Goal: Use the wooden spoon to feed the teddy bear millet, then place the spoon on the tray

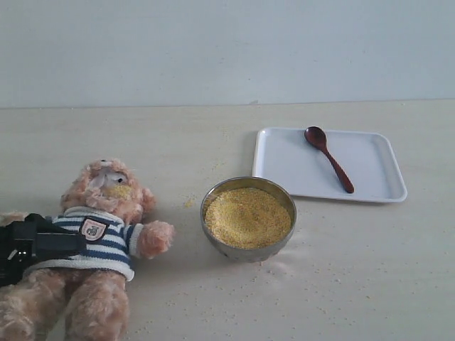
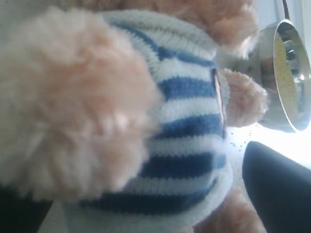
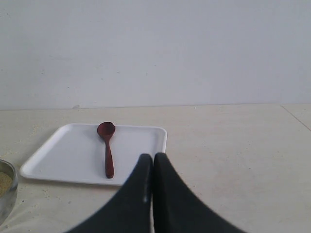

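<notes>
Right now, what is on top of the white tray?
Only a wooden spoon lies on the tray; the rest looks bare. The strip beneath the spoon is hidden.

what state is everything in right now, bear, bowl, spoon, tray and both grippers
teddy bear, lying on its back on the table, yellowish patch on its muzzle
left gripper, against the bear's side, wide open, not gripping it
steel bowl, upright, full
millet, heaped in the bowl, stray grains on the table
wooden spoon, lying flat on the tray, not held
tray, flat on the table, holding only the spoon
right gripper, shut, empty, short of the tray
</notes>
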### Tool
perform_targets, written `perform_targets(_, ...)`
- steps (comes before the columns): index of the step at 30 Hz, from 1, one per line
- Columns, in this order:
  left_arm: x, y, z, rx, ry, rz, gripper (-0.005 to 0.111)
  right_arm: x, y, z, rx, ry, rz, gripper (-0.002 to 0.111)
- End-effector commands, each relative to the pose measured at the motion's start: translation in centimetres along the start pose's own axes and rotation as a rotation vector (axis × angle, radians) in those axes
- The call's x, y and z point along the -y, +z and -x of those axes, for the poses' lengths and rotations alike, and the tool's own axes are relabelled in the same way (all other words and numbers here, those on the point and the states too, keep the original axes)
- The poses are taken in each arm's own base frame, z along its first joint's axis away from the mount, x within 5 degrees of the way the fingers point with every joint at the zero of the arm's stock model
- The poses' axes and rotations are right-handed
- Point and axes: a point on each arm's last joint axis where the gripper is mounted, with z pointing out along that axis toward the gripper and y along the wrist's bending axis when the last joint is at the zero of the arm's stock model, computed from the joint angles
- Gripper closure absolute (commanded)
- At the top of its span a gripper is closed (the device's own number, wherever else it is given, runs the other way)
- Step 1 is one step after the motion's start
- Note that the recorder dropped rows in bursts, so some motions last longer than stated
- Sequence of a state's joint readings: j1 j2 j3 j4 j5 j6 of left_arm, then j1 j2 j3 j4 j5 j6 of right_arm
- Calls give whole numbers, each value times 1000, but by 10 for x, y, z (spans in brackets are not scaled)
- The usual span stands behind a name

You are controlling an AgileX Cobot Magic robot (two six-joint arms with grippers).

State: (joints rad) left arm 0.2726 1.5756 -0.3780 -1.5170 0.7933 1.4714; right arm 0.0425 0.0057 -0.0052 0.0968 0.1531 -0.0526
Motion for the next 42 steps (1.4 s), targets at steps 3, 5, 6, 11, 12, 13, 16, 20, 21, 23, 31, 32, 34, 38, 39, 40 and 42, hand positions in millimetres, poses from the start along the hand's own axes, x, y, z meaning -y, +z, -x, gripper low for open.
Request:
perform_targets(3,9,-20,3,62,-10,16,14,0,0,-1,7,-10,-4,108)
perform_targets(5,14,-26,4,82,0,18,14,0,0,-1,7,-10,-4,108)
perform_targets(6,17,-29,5,93,10,19,14,0,0,-1,7,-10,-4,108)
perform_targets(11,31,-44,6,163,34,29,14,0,0,-1,7,-10,-4,108)
perform_targets(12,34,-47,6,178,39,33,14,0,0,-1,7,-10,-4,108)
perform_targets(13,40,-54,5,203,57,44,14,0,0,-1,7,-10,-4,108)
perform_targets(16,51,-67,-1,215,113,76,17,0,0,-1,7,-10,-4,108)
perform_targets(20,69,-87,-19,223,201,129,48,0,0,-1,7,-10,-4,108)
perform_targets(21,75,-91,-22,233,228,111,55,0,0,-1,7,-10,-4,108)
perform_targets(23,90,-100,-31,274,288,60,75,0,0,-1,7,-10,-4,108)
perform_targets(31,125,-128,-62,469,373,-9,102,0,0,-1,7,-10,-4,108)
perform_targets(32,127,-129,-64,479,375,-13,102,0,0,-1,7,-10,-4,108)
perform_targets(34,130,-131,-66,490,367,-37,102,0,0,-1,7,-10,-4,108)
perform_targets(38,139,-135,-69,542,349,-121,102,0,0,-1,7,-10,-4,108)
perform_targets(39,141,-137,-69,567,350,-132,102,0,0,-1,7,-10,-4,108)
perform_targets(40,142,-139,-69,593,349,-137,102,0,0,-1,7,-10,-4,108)
perform_targets(42,144,-144,-70,667,352,-133,102,0,0,-1,7,-10,-4,108)
